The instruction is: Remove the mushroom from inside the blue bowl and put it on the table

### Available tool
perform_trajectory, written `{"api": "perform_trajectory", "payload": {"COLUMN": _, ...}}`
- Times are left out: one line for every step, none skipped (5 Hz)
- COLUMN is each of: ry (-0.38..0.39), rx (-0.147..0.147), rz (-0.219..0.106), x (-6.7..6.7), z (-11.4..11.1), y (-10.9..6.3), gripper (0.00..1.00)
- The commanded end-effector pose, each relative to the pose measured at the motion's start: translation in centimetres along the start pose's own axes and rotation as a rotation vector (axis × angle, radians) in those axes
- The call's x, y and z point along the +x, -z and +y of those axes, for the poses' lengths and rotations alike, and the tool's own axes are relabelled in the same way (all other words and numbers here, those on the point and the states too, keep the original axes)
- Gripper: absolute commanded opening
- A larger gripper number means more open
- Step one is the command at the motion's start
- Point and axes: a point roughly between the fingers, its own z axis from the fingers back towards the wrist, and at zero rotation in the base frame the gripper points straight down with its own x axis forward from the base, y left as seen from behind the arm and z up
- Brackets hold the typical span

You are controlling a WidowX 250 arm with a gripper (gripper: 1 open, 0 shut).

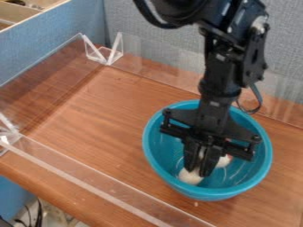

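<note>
The turquoise blue bowl [155,135] stands on the wood-grain table [95,115] at the front right. My black gripper [199,166] reaches straight down into it, its two fingers slightly parted, so it is open. A small cream-white piece of the mushroom [192,176] shows on the bowl's floor right below the fingertips. Its cap is partly hidden by the fingers. Whether the fingers touch the mushroom cannot be told.
Low clear acrylic walls [71,164] edge the table along the front and left. A clear triangular bracket [105,49] stands at the back. A blue partition [53,35] and a wooden box lie beyond the left wall.
</note>
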Motion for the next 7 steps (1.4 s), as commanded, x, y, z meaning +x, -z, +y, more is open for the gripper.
{"api": "perform_trajectory", "payload": {"ry": 0.027, "rx": -0.014, "rz": -0.056, "x": 0.2, "z": 1.4, "y": -2.2, "gripper": 0.00}}
{"api": "perform_trajectory", "payload": {"ry": -0.023, "rx": -0.016, "rz": -0.085, "x": 1.9, "z": 3.0, "y": -3.0, "gripper": 0.00}}
{"api": "perform_trajectory", "payload": {"ry": -0.074, "rx": -0.018, "rz": -0.094, "x": 3.4, "z": 5.2, "y": -2.6, "gripper": 0.00}}
{"api": "perform_trajectory", "payload": {"ry": -0.038, "rx": -0.019, "rz": -0.100, "x": 3.5, "z": 5.8, "y": -4.0, "gripper": 0.00}}
{"api": "perform_trajectory", "payload": {"ry": -0.006, "rx": -0.020, "rz": -0.101, "x": 3.7, "z": 6.4, "y": -5.1, "gripper": 0.00}}
{"api": "perform_trajectory", "payload": {"ry": 0.010, "rx": -0.021, "rz": -0.107, "x": 4.0, "z": 7.6, "y": -6.6, "gripper": 0.00}}
{"api": "perform_trajectory", "payload": {"ry": -0.075, "rx": -0.018, "rz": -0.096, "x": 5.0, "z": 10.9, "y": -6.8, "gripper": 0.00}}
